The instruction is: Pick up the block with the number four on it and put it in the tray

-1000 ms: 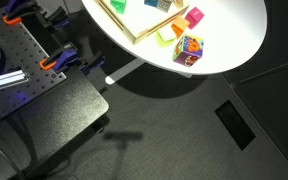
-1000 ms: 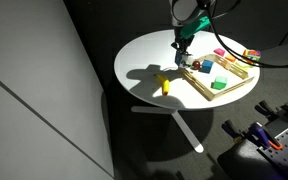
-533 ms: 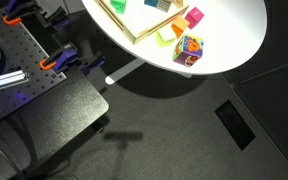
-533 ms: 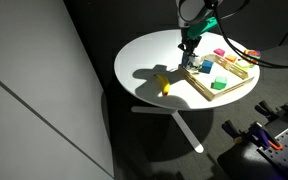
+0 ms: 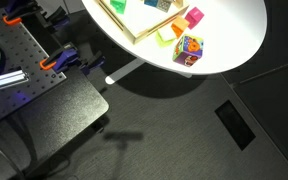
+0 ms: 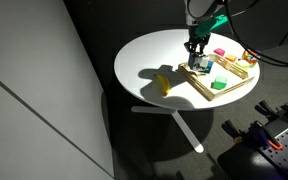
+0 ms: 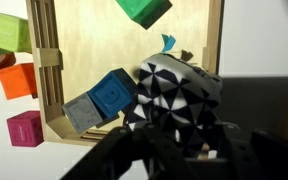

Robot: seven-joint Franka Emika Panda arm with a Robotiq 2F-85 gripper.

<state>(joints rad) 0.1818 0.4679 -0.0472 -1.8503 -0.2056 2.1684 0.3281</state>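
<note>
- Our gripper (image 7: 179,138) comes in from the bottom of the wrist view. Its dark fingers (image 7: 134,152) pinch a black and white block (image 7: 174,90) between them.
- We cannot read any number on the black and white block.
- We see the black and white block over the pale wood floor of the tray (image 7: 94,40), near one corner. We cannot tell if it touches the floor.
- A blue block (image 7: 109,95) lies in the tray just beside it, partly hidden behind it.
- A gray block (image 7: 82,113) touches the blue block and sits by the rim of the tray.
- A green block (image 7: 144,8) lies farther off in the tray, at the top of the wrist view.
- Outside the rim, on the white table (image 7: 4,150), we see an orange block (image 7: 19,78) and a pink block (image 7: 26,128) near each other.
- In an exterior view the gripper (image 6: 196,58) hangs straight down over the tray (image 6: 199,86). The block it holds is too small to make out there.
- The tray lies on the round white table (image 6: 149,60), near its edge.
- A small yellow thing (image 6: 164,83) lies on the table, well apart from the tray.
- In an exterior view we see a corner of the tray (image 5: 124,27) and the table (image 5: 234,30).
- A block of many colors (image 5: 189,48) sits on the table there, near the edge.
</note>
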